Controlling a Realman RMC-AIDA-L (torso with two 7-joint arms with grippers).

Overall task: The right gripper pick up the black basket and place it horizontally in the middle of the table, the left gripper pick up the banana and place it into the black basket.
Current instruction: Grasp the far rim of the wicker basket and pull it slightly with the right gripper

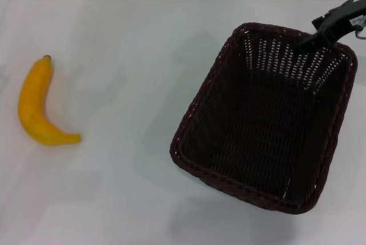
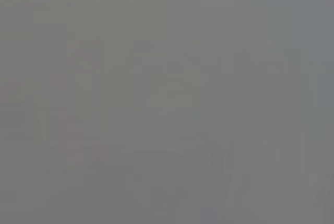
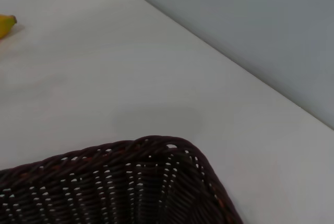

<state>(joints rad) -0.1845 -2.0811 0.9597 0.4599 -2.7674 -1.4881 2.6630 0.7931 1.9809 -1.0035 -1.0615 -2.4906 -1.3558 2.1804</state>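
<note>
Basket (image 1: 260, 142): large, rectangular, dark brown-black wicker with open-weave slanted sides and a braided rim; sits askew on the right half of the table (image 1: 143, 56). Table: plain white, smooth, flat. Right gripper (image 1: 311, 42): slim black finger reaching in from the far right corner, touching the basket's far rim; whether it pinches the rim cannot be told. Banana (image 1: 35, 105): single, curved, smooth yellow skin, dark stem tip; lies flat at the table's left side, well apart from the basket. Left wrist view: featureless grey; left gripper unseen.
</note>
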